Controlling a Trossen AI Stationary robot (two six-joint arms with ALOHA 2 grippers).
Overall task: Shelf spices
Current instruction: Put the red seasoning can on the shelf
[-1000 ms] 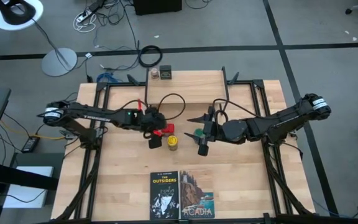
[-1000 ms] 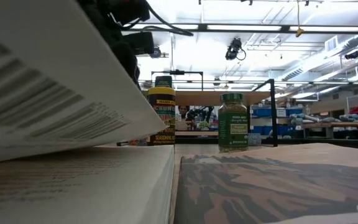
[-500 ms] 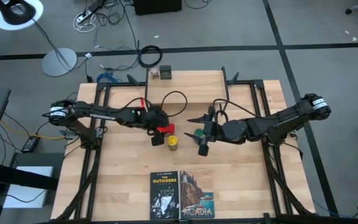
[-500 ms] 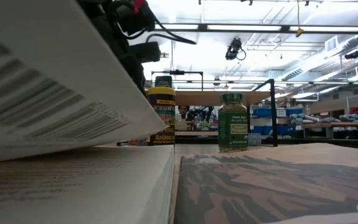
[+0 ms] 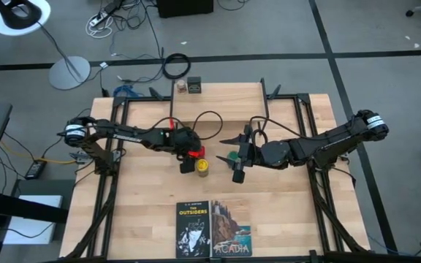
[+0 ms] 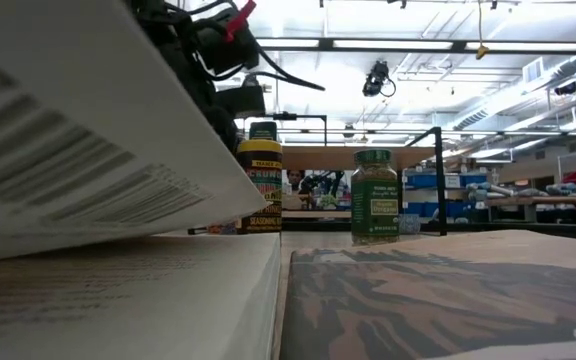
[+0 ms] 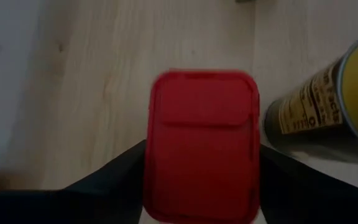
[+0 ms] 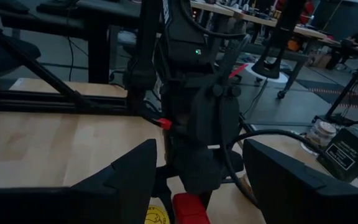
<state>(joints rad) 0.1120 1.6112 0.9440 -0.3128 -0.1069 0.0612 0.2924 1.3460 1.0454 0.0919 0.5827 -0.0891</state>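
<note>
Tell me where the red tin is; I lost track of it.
In the high view, the red tin sits mid-table between the left gripper's fingers, just left of the yellow-lidded jar.

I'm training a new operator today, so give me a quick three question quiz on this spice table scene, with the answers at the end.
1. True or false: the red tin sits between the left gripper's fingers.
2. Which lies nearer the two books: the yellow-lidded jar or the shelf?
3. The green-lidded jar is beside which gripper: A left, B right?

Key: 1 true; 2 the yellow-lidded jar; 3 B.
</note>
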